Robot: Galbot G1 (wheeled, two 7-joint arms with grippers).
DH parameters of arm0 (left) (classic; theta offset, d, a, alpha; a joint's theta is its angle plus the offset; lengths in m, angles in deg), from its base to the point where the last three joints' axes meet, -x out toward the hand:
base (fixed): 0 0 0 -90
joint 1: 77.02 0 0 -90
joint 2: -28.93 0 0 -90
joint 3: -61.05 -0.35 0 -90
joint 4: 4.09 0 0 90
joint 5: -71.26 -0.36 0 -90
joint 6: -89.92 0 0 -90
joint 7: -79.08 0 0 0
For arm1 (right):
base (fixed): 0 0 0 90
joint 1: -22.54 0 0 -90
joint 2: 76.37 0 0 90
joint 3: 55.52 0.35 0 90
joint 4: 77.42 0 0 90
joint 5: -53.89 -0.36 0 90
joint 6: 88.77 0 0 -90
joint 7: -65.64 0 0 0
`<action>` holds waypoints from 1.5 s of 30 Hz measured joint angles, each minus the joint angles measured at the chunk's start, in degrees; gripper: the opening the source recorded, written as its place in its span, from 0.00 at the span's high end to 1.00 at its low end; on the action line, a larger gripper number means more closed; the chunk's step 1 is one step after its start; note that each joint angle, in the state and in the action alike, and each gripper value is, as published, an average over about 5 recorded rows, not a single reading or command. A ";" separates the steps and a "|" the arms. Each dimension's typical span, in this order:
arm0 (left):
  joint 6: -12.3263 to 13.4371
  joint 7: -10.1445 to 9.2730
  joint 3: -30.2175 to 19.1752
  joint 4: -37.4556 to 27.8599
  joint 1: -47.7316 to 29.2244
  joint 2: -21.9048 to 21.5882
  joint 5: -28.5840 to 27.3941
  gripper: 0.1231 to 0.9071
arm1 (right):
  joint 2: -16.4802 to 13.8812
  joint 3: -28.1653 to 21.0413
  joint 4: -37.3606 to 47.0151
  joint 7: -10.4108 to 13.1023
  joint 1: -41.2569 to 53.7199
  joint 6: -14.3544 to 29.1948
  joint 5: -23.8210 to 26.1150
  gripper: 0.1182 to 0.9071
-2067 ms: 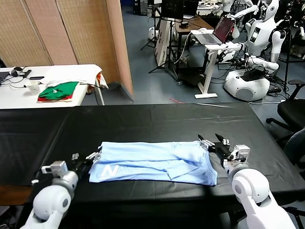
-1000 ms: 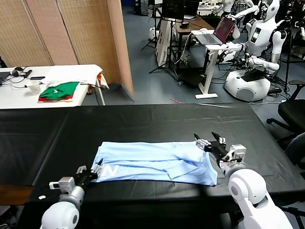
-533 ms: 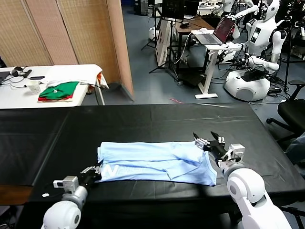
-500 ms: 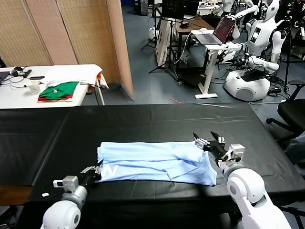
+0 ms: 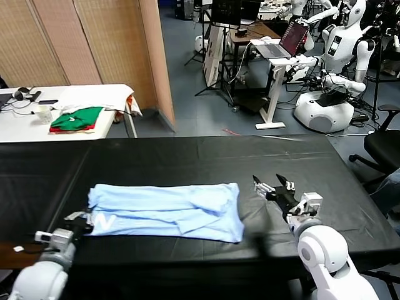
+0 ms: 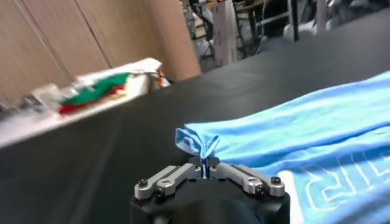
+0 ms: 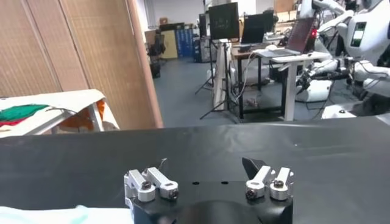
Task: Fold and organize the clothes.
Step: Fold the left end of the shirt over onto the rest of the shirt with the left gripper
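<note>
Dragged toward my left since a second ago, the light-blue T-shirt [image 5: 165, 211] now lies flat on the black table [image 5: 187, 156], clear of my right gripper [image 5: 273, 185], whose fingers stand spread wide over bare table. My left gripper [image 5: 80, 220] has its fingers pinched on the T-shirt's near left corner, beside the white lettering [image 5: 102, 220].

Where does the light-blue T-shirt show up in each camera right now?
Head view: T-shirt flat on the black table, front left.
Left wrist view: its corner is pinched in the left gripper.
Right wrist view: only a pale edge shows.
Shared landmark: green and red folded garments.
</note>
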 joint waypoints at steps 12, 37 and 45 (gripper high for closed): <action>-3.26 -2.39 -5.64 8.75 -0.16 4.36 11.72 0.94 | 2.00 2.07 -1.06 -2.34 -5.29 3.87 4.21 0.00; -5.06 -4.97 -29.48 10.79 -9.18 19.33 21.12 0.94 | 6.70 2.67 -1.68 -2.45 -10.02 4.44 8.56 0.00; -4.96 -4.99 -32.02 8.43 -10.94 22.80 19.26 0.94 | 6.54 2.83 -2.10 -2.56 -10.28 4.42 8.45 0.00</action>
